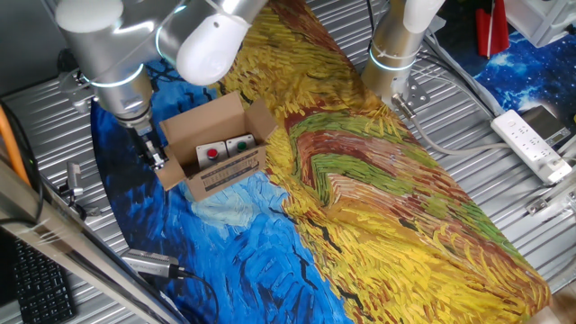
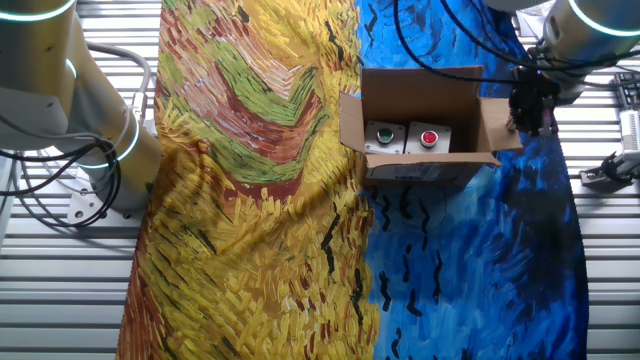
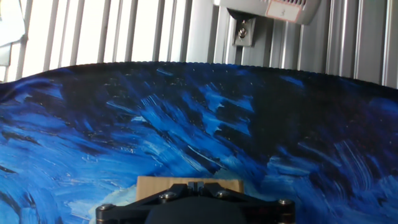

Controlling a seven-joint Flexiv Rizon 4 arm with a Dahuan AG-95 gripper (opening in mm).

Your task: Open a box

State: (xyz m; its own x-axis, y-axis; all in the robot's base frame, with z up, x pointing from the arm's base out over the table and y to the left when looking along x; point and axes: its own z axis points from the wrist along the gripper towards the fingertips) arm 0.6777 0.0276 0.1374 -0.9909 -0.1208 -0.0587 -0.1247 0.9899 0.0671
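Blue-and-yellow painted cloth (image 1: 378, 180) fills the foreground, spread beneath the claw (image 1: 155, 155). Just beside the claw sits the small brown corrugated cardboard box (image 1: 216, 148), flaps spread, two push-button units inside. It looks light, stiff, thin-walled; take a flap edge. Whether the fingers clamp that side flap, I cannot tell.

Your gripper (image 1: 155, 155) sits just beside the box (image 1: 219, 144), at its folded-out side flap (image 1: 171, 171), so that side is tight. The box top stands open, with two button units (image 2: 405, 137) filling the floor inside. The yellow half of the cloth (image 1: 387, 198) lies bare. A power strip (image 1: 535, 144) sits off the cloth's far edge.
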